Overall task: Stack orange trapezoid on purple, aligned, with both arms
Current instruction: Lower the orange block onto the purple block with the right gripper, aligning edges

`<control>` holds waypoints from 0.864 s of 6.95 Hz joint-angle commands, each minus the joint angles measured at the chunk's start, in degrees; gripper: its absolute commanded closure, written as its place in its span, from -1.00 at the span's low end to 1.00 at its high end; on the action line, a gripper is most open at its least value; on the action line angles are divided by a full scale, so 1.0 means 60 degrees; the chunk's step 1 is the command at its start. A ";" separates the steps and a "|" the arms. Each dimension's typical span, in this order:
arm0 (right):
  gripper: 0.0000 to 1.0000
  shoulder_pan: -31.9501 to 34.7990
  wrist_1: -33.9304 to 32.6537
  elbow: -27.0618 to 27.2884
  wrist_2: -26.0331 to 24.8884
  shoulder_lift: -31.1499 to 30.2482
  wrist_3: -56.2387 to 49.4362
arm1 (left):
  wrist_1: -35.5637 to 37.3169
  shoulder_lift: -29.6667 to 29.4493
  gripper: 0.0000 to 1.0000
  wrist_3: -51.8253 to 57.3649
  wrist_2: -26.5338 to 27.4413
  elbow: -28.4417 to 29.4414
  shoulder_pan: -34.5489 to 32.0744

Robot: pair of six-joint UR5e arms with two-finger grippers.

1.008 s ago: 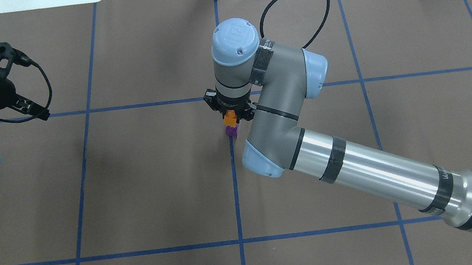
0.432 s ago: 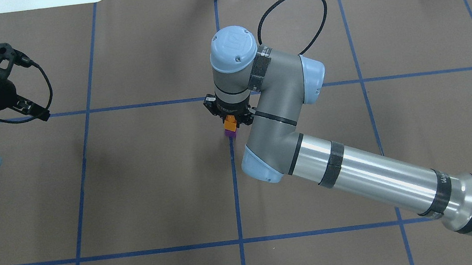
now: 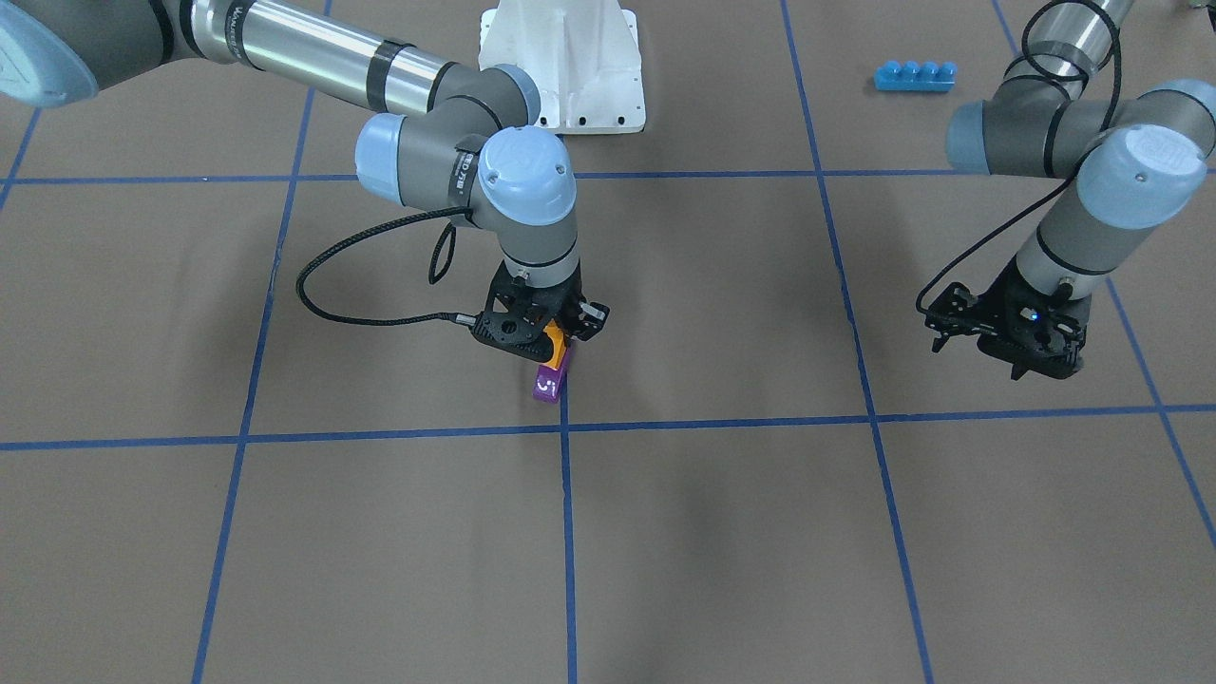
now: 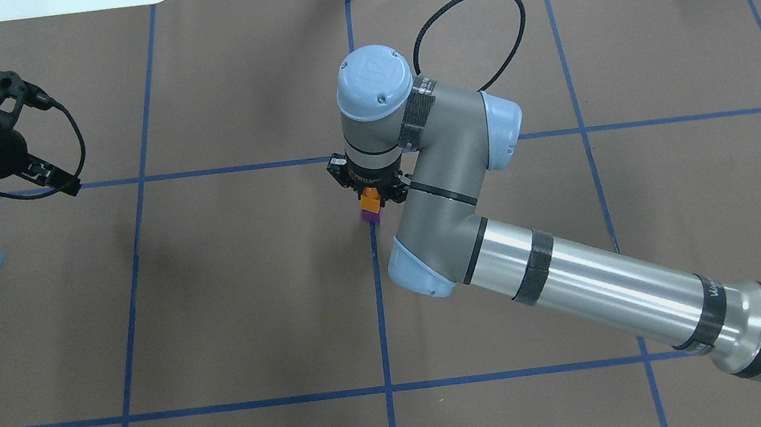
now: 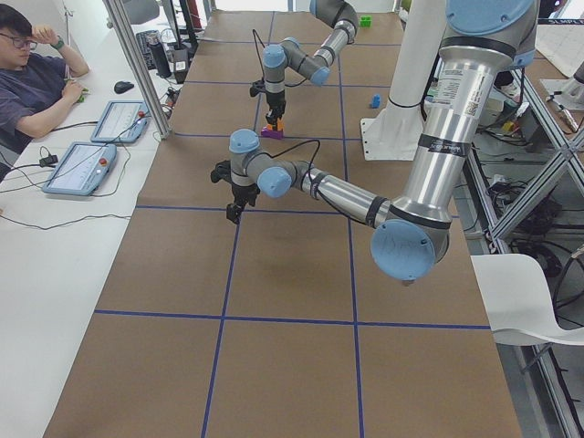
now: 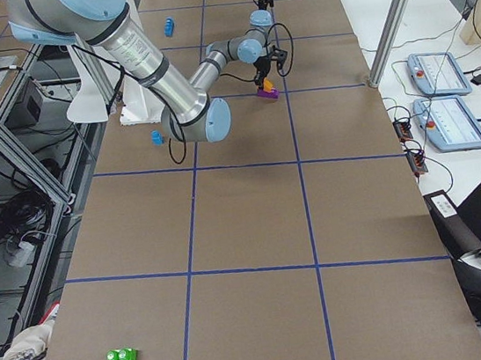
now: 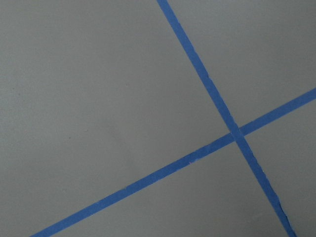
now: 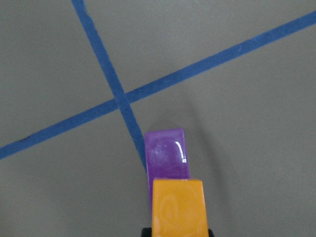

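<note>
- Lowered since a second ago, the right pincer (image 4: 369, 192) is seen in the overhead view nearer the table. Less of the purple (image 4: 372, 217) is left showing under the orange trapezoid (image 4: 370, 202) clamped in it, so the seating press is judged close.
- From the front, the orange trapezoid (image 3: 560, 353) is held between the jaws, with the purple (image 3: 547, 384) directly below the pincer's tips. Whether they touch cannot be told.
- The left pincer (image 3: 1018, 356) is parked well apart from the right one; it is wide open.
- In the right wrist view, the purple (image 8: 166, 153) is partly covered by the orange trapezoid (image 8: 177, 207). Edges are roughly parallel, but exact alignment cannot be confirmed.
</note>
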 commanded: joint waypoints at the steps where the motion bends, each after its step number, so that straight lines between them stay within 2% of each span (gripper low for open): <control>1: 0.82 -0.0074 0.0002 -0.0002 -0.0087 0.0005 -0.0001 | -0.0015 -0.0065 -1.00 -0.0019 0.0001 0.0115 0.0010; 5: 0.71 -0.0279 0.0002 -0.0017 -0.0321 -0.0024 -0.0016 | -0.0015 -0.0066 -1.00 -0.0034 0.0001 0.0145 0.0010; 6: 0.46 -0.0338 0.0016 -0.0017 -0.0452 -0.0024 -0.0016 | -0.0015 -0.0066 -1.00 -0.0020 0.0001 0.0145 0.0010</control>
